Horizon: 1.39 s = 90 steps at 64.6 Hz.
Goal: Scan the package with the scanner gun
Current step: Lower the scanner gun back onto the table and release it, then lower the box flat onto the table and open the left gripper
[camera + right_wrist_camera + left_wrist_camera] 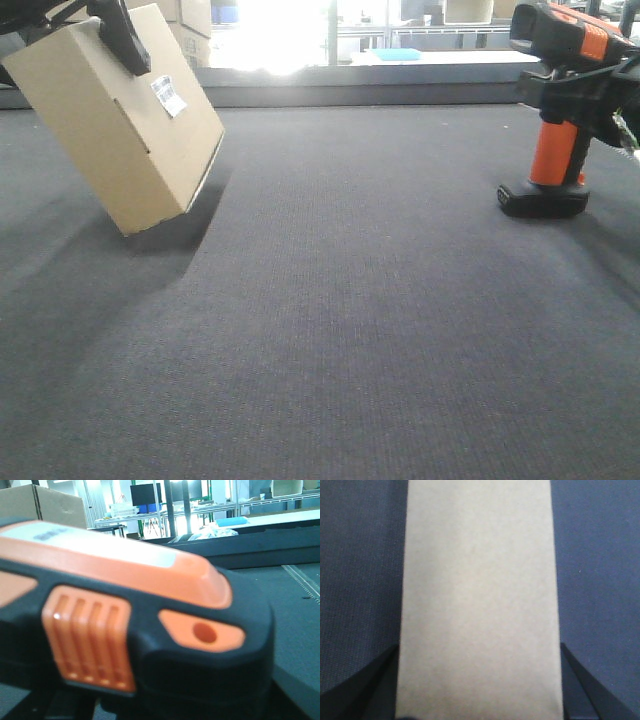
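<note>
Brown package (110, 130), orange-and-black scanner gun (553, 150)!
Plain tan between the black fingers (355, 690) of the left pincer (480, 695), label (169, 96) white with dark print; gun head black, orange-striped, handle orange, base black; dark grey ribbed carpet (350, 320) beneath.

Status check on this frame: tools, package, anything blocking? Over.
Left tool shut on package, tilted, label showing. Right tool shut on scanner gun, upright. Nothing between them.

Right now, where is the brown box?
In the front view the package is at the upper left, tilted and pinched by the left gripper. The scanner gun is far across the grey carpet on the right.
</note>
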Motion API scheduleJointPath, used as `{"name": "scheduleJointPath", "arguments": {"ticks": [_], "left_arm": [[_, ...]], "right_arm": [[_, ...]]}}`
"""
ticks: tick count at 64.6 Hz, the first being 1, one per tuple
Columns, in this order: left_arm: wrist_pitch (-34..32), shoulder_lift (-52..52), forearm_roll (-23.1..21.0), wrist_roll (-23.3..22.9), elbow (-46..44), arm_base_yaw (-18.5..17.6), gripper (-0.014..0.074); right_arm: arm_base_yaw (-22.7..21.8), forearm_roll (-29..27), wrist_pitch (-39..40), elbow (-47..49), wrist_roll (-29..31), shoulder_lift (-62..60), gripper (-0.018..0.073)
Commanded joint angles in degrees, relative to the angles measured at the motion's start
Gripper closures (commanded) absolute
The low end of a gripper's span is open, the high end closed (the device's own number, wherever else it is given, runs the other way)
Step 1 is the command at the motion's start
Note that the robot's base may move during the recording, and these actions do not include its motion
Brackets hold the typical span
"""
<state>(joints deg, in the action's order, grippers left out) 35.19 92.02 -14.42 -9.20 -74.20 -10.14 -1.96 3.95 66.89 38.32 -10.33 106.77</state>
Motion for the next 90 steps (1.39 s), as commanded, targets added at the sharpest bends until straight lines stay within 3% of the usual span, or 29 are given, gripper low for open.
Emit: {"name": "scheduleJointPath", "arguments": {"ticks": [1,18,33,67,76,90], "left_arm": [[-0.76,-0.76,-0.55,-0.43,-0.22,-0.22,0.0436],[-1.22,-0.76,-0.55,-0.43,-0.22,-0.22,0.0436],[-1.74,-0.76,-0.55,-0.43,-0.22,-0.22,0.0436],[-2.00,-0.76,-0.55,-0.43,-0.22,-0.22,0.0436],[-1.62,-0.76,1.01,-0.32,-0.22,-0.22,0.0436],[-0.63,-0.76,5.10,-0.32,-0.22,-0.22,0.0436]], "right_arm": [[-0.24,0.58,1.16,0.30,-0.11,-0.13,0.0122],[-0.24,0.58,0.37,0.30,-0.11,-0.13,0.0027],[-0.24,0.63,-3.34,0.06,-0.11,-0.91,0.0027],[-0.24,0.63,0.83,-14.21,-0.11,-9.82,0.0038],[-0.24,0.63,0.69,-19.52,-0.11,-14.88,0.0168],[-0.24,0.63,-6.18,-25.55,-0.11,-29.11,0.0578]]}}
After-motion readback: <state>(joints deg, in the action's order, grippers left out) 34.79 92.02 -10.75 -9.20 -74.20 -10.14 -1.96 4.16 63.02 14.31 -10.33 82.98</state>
